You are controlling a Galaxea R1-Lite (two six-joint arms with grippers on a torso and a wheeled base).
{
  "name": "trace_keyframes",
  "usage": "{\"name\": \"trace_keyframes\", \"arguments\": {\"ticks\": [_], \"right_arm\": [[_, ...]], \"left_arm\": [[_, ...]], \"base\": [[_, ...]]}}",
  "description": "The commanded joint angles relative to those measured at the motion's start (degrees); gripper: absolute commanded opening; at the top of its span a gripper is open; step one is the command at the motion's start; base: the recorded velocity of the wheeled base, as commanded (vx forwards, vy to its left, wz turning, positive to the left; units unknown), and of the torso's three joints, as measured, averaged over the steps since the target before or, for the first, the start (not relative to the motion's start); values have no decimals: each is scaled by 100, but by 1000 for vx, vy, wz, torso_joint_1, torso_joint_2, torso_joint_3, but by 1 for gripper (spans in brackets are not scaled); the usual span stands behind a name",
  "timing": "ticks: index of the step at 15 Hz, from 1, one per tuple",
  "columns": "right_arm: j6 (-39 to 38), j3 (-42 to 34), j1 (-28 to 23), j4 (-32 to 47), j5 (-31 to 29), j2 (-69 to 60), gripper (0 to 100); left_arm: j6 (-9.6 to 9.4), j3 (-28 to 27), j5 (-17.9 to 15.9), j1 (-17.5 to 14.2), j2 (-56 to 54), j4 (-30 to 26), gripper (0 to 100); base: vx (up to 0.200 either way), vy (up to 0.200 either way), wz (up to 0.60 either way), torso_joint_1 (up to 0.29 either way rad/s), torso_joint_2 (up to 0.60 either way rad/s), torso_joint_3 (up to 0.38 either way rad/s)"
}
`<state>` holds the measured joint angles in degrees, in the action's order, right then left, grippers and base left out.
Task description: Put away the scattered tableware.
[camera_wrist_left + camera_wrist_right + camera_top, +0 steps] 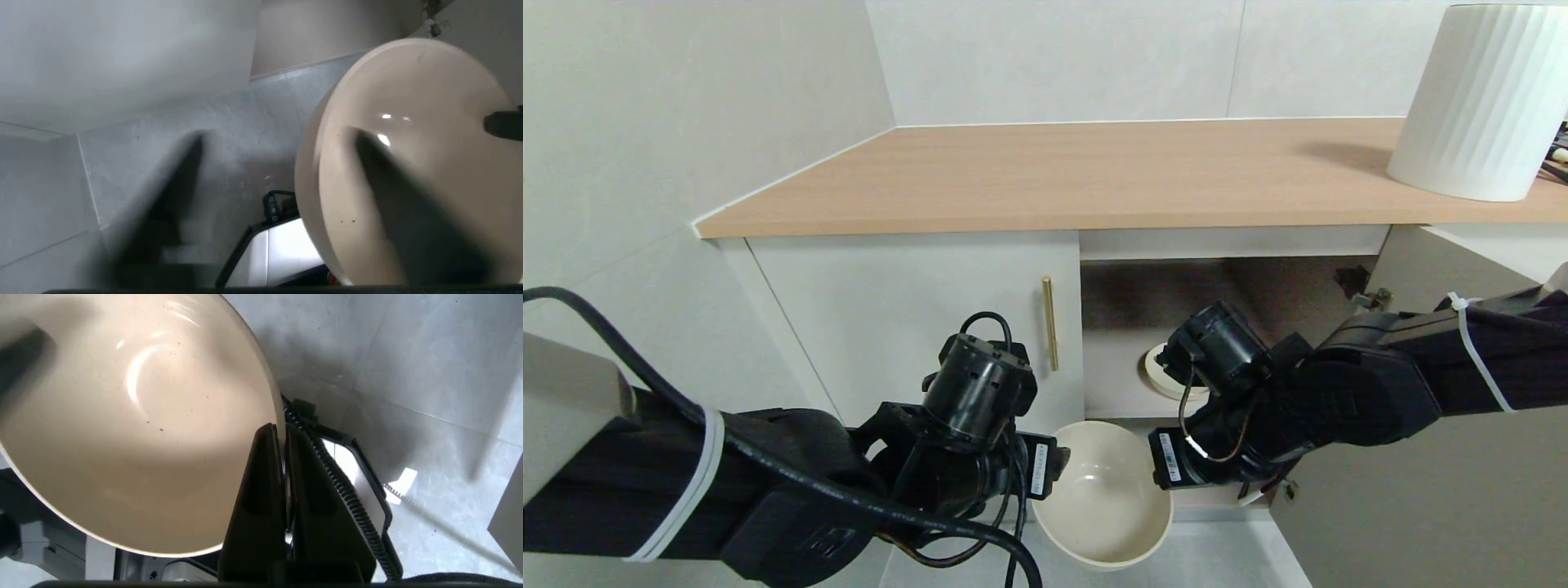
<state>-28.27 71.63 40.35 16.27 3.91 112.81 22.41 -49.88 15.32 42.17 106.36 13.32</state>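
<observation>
A cream bowl [1107,498] hangs tilted in the air in front of the open cabinet [1233,294], low over the floor. My right gripper [1164,461] is shut on its right rim; the right wrist view has the fingers [265,482] pinching the edge of the bowl [139,433]. On the bowl's left side is my left gripper [1049,469], open. In the left wrist view its two fingers [163,212] stand wide apart astride the rim of the bowl [425,147], one over the inside. A pale plate [1164,377] lies on the cabinet shelf behind the right wrist.
The cabinet's left door [915,318] is closed, with a gold handle [1049,322]. Its right door [1429,269] swings open beside my right arm. The wooden countertop [1094,171] carries a white ribbed container [1482,98] at the far right. Grey floor tiles lie below.
</observation>
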Motion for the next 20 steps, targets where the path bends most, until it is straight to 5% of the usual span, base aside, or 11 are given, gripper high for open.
{"name": "trace_keyframes", "arguments": {"ticks": [1, 6, 12, 20], "right_arm": [[-3, 0, -1, -10, -5, 13, 0], [-21, -106, -10, -177, -365, 48, 0], [94, -1134, -370, -3368, -1718, 619, 0], [-363, -158, -1609, -3587, -1921, 1226, 0]], "left_arm": [[1, -4, 6, 2, -2, 4, 100], [9, -21, 32, -33, 7, 4, 100], [9, -30, 32, -51, 16, 4, 100], [9, -30, 32, -51, 16, 4, 100]], "base": [[0, 0, 0, 0, 0, 0], [0, 0, 0, 0, 0, 0], [0, 0, 0, 0, 0, 0], [0, 0, 0, 0, 0, 0]]}}
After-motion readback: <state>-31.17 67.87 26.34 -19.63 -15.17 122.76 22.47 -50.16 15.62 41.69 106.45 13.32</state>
